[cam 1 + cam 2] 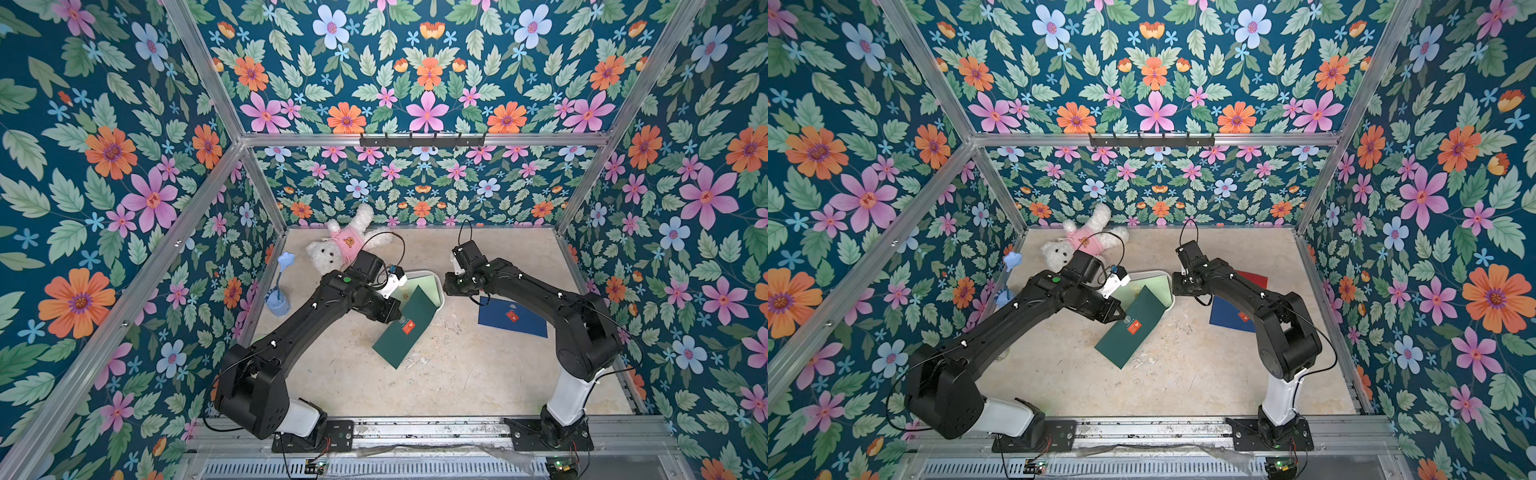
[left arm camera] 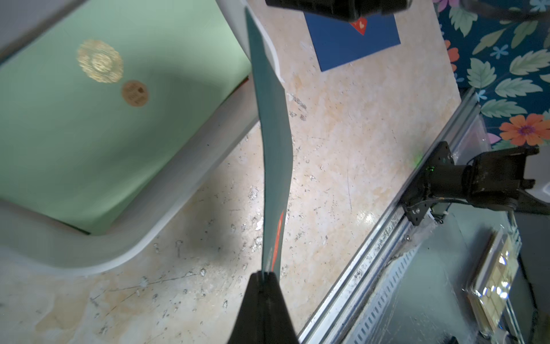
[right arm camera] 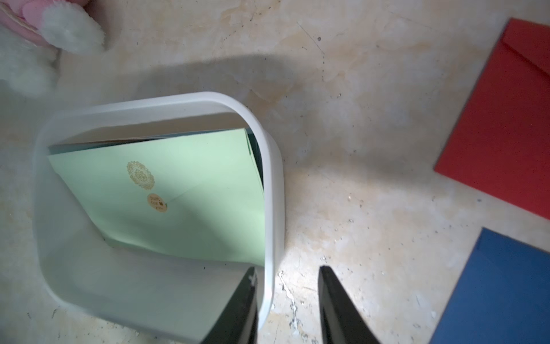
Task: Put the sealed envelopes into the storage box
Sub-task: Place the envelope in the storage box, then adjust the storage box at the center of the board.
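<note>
White plastic storage box (image 1: 429, 274) w/ light-green paper envelope (image 3: 178, 202) inside; dark-green envelope (image 1: 405, 328) tilted across rim, prob. touching; navy envelope (image 1: 513, 318) & red envelope (image 1: 1252, 279) flat beside box.

**Dark green envelope held edge-on beside the box**

The left end effector (image 2: 264, 275) is pinched tight on one edge of a dark green envelope (image 2: 275, 143). The envelope is seen almost edge-on and bows along its length (its sticker (image 2: 279, 235) shows only as a red sliver near the grip). Its far end crosses the rim of the white box (image 2: 166, 208); whether it touches there is unclear. In the box lies a light green envelope (image 2: 89, 143) with a gold seal (image 2: 100, 61) and a round brown label (image 2: 135, 93). A navy envelope (image 2: 351, 44) lies flat on the mottled desk (image 2: 342, 149), well apart from the box. A metal rail (image 2: 372, 238) edges the desk.
</note>
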You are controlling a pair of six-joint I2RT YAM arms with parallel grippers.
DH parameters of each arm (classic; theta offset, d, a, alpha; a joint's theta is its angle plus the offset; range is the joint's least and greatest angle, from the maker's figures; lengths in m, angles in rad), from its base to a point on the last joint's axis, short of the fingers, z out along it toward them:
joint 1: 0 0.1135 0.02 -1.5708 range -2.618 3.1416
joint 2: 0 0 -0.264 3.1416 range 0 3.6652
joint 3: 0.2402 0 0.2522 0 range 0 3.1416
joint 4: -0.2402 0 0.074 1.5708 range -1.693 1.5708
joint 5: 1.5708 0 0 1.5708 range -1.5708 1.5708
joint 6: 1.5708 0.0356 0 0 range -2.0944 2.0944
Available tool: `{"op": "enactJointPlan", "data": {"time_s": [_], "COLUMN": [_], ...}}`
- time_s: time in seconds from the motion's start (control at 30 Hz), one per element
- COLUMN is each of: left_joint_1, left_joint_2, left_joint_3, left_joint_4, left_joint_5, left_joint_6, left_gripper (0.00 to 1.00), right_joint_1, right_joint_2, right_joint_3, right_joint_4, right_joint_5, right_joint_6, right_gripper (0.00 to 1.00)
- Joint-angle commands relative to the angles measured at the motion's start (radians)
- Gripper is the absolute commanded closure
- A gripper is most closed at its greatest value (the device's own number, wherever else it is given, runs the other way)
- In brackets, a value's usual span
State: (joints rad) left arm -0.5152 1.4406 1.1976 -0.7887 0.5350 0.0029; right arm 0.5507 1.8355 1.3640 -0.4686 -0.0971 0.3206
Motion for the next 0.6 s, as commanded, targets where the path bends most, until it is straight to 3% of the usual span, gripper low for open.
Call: {"op": "enactJointPlan", "data": {"time_s": [0.0,0.2,0.57], "left_joint_1": [0.033,0.112,0.158], "left_joint_2": [-0.009,-0.012,0.162], "left_joint_3": [0.028,0.116,0.303], "left_joint_4": [-0.023,-0.017,-0.088], "left_joint_5": [-0.065,-0.091,0.002], "left_joint_6": [-0.021,-0.008,0.111], "left_gripper": [1.0,1.0,1.0], "right_joint_1": [0.001,0.002,0.013], "right_joint_2": [0.027,0.056,0.071], "right_joint_3": [0.016,0.007,-0.002], "right_joint_4": [0.007,0.016,-0.013], "right_joint_5": [-0.034,-0.07,-0.091], "right_joint_6": [-0.022,-0.035,-0.058], "right_gripper": [0.67,0.71,0.83]}}
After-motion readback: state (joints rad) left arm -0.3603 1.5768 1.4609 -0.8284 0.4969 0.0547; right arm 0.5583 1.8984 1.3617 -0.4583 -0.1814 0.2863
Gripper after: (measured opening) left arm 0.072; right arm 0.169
